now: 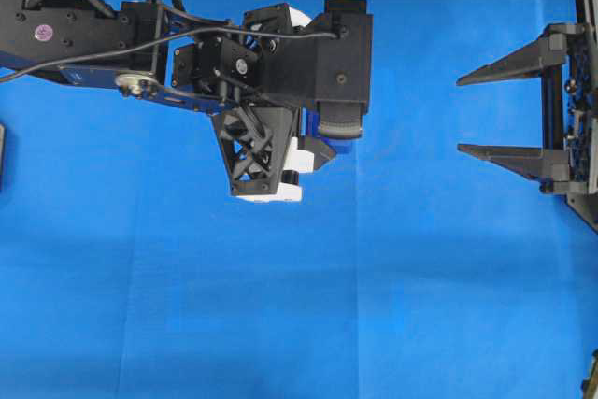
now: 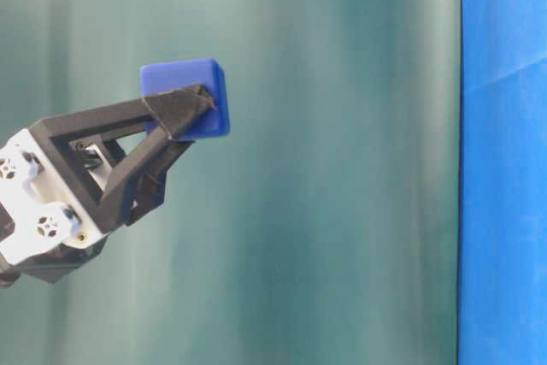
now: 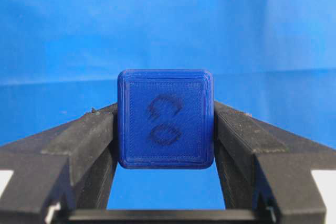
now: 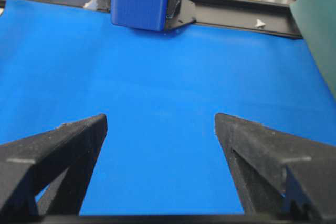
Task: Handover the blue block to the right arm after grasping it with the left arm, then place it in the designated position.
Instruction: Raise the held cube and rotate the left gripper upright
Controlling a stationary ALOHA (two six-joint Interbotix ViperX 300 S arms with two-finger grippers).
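With the small dark-blue rounded-edge cube clamped between the two black pointed fingers of the left arm's white-bracketed gripper, grasp step looks done and we're at handover. Block is held up off the table, fingers pinching two opposite side faces, a faint dark scribble on the face toward the left wrist camera. The all-black right gripper sits well apart at the right edge of the overhead view, jaws spread wide, holding nothing, its fingers pointing toward the block. Next move, as I read it: right arm closes the gap and lines its jaws up on the block's free faces (the left fingers cover two sides, so the right must come in on the others), then grips before the left lets go. Risk is a release before the right grip is firm, which would drop the cube. Surface is a plain bright-blue cloth, faintly creased. A dark-green backdrop hangs behind in the table-level view. No marked placement spot that I can see.
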